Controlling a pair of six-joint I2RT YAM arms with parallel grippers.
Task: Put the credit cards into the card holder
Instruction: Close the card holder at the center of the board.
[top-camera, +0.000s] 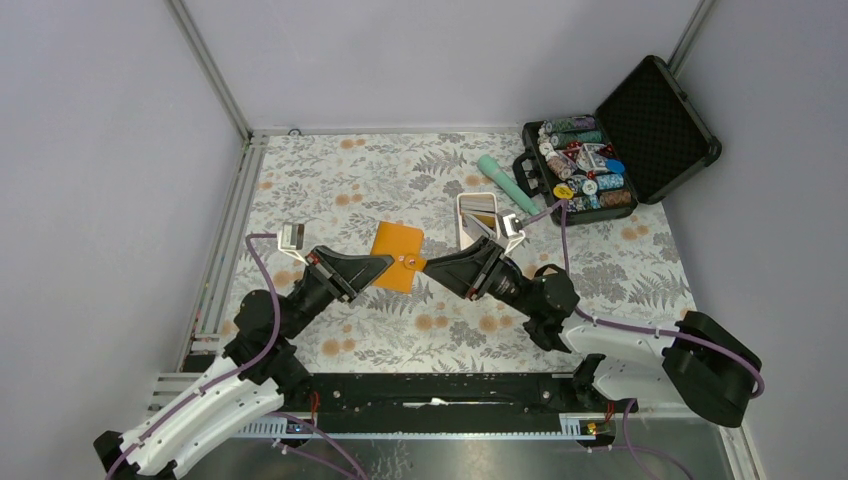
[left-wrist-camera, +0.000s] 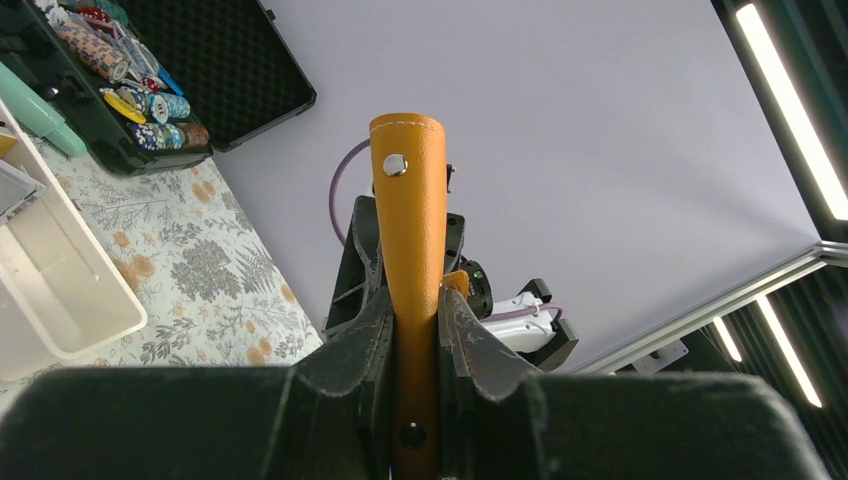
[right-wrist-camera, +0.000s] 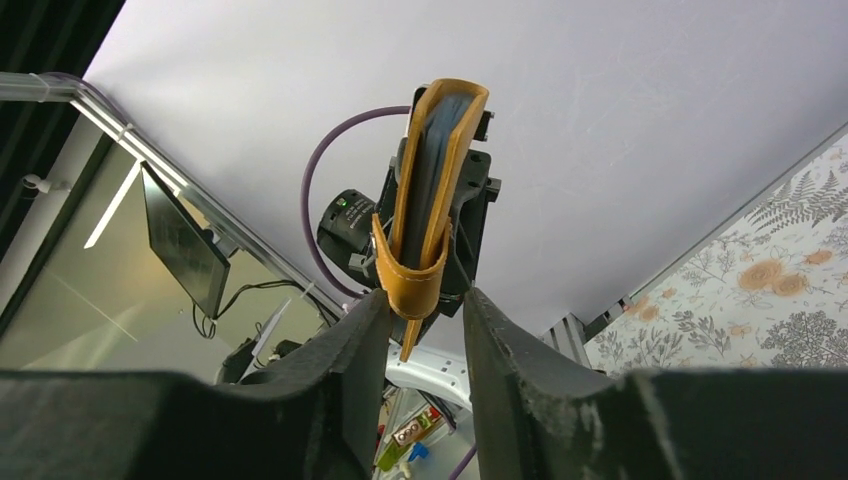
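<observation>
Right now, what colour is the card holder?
Card holder: orange, with a silver snap; best in left wrist view.

Robot lab cell: grey walls (top-camera: 420, 50) and aluminium frame (top-camera: 208, 68) around the table (top-camera: 330, 180), arms (top-camera: 200, 415) bolted at its near edge.

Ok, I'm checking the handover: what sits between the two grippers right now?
The orange card holder: the left gripper clamps one side, the right gripper straddles the other, jaws open. The top view shows it best.

Overhead; wrist close-ups (card holder (left-wrist-camera: 410, 230) shared)
</observation>
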